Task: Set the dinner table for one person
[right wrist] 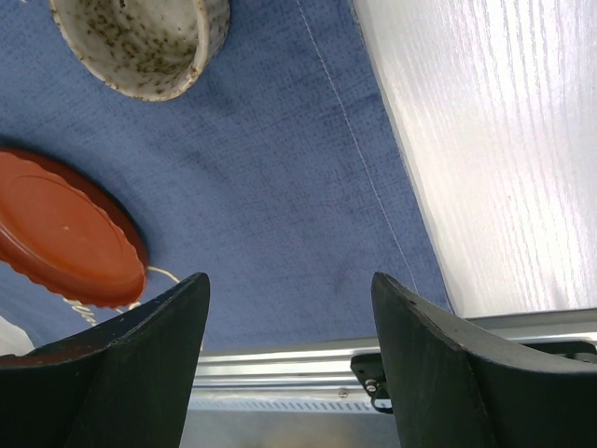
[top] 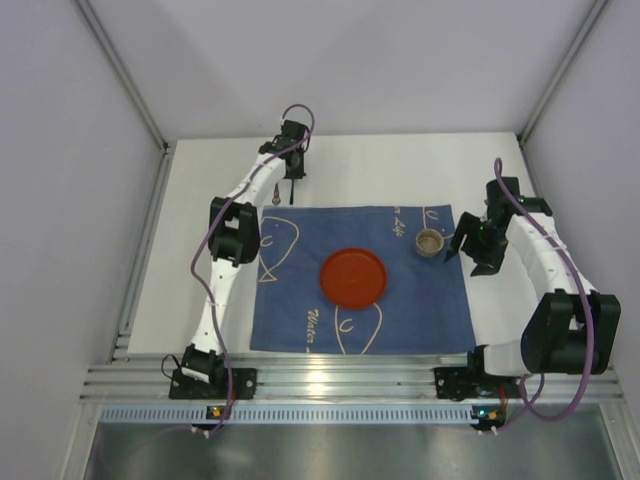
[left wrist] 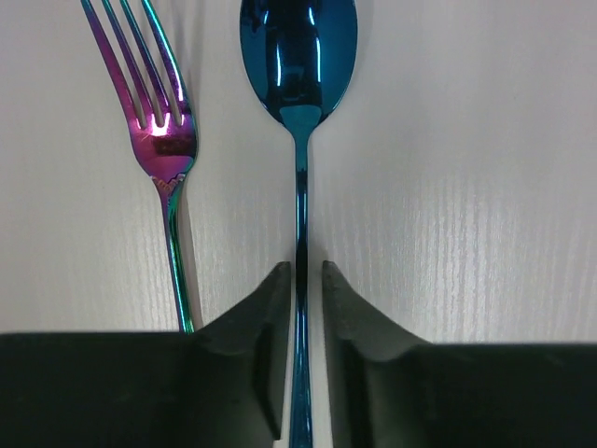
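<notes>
- Straddling spoon [left wrist: 298, 84] handle with left tool [left wrist: 306, 269] at 12 o'clock, grip impossible to tell.
- Hanging right tool [right wrist: 289, 280] released over cloth [right wrist: 280, 187] edge, 3 o'clock.
- Showing white bench [top: 200, 250] beyond cloth at 9 and 12 o'clock.

We see plain pale walls [top: 350, 60] closing in three sides, metal corner posts [top: 122, 75] between them, and a ribbed aluminium rail [top: 340, 378] along the near edge
</notes>
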You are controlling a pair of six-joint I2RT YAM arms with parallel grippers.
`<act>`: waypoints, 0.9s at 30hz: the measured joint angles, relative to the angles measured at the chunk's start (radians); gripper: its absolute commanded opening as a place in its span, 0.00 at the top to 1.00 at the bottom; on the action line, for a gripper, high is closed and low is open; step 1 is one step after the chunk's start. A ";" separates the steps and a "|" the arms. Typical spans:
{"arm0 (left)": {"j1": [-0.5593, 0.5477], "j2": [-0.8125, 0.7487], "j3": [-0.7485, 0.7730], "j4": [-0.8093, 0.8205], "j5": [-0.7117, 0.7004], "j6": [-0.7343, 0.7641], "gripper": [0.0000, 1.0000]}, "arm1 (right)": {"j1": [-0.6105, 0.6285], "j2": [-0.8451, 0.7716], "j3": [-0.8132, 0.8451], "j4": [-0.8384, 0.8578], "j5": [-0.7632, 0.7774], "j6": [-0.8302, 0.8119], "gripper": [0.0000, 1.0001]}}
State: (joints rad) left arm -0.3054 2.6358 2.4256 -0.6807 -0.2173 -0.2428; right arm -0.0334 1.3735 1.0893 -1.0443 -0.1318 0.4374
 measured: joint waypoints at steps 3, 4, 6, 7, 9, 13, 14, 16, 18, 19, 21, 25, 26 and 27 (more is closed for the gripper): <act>-0.002 0.005 0.005 0.006 0.000 0.002 0.87 | 0.000 0.005 0.007 -0.003 0.004 0.000 0.29; -0.002 0.006 0.006 0.007 0.000 0.001 0.91 | 0.000 0.006 0.007 -0.004 0.006 0.000 0.29; 0.000 0.006 0.006 0.008 0.001 -0.003 1.00 | 0.000 0.011 0.007 -0.004 0.006 0.000 0.30; 0.001 0.006 0.006 0.008 0.003 -0.002 1.00 | 0.000 0.016 0.007 -0.004 0.006 0.000 0.29; 0.006 0.006 0.008 0.008 0.015 -0.003 1.00 | 0.000 0.020 0.007 -0.004 0.006 0.000 0.29; 0.031 0.006 0.013 0.009 0.050 -0.021 1.00 | 0.000 0.027 0.022 -0.011 0.006 -0.002 0.29; 0.039 0.004 0.013 0.011 0.055 -0.021 1.00 | 0.000 0.029 0.032 -0.013 0.006 -0.004 0.29; 0.056 -0.004 0.002 0.021 0.067 -0.020 1.00 | 0.000 0.034 0.061 -0.021 0.007 -0.006 0.29; 0.074 -0.018 -0.014 0.019 0.068 -0.016 1.00 | 0.000 0.045 0.107 -0.027 0.010 -0.008 0.29; 0.082 -0.026 -0.020 0.018 0.068 -0.016 1.00 | 0.000 0.053 0.134 -0.029 0.011 -0.008 0.29; 0.099 -0.047 -0.033 0.013 0.074 -0.020 1.00 | 0.001 0.071 0.200 -0.031 0.014 -0.007 0.28; 0.121 -0.124 -0.060 0.013 0.113 -0.058 1.00 | 0.008 0.093 0.312 -0.019 -0.011 0.002 0.27; 0.122 -0.156 -0.077 0.015 0.126 -0.077 1.00 | 0.014 0.093 0.326 -0.002 -0.038 0.008 0.26; 0.122 -0.193 -0.098 0.015 0.140 -0.100 1.00 | 0.024 0.093 0.332 0.022 -0.066 0.015 0.26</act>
State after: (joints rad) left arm -0.1829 2.4432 2.3280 -0.6659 -0.0776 -0.3431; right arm -0.0093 1.4666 1.4216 -1.0225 -0.1974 0.4522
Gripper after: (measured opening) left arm 0.021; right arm 0.730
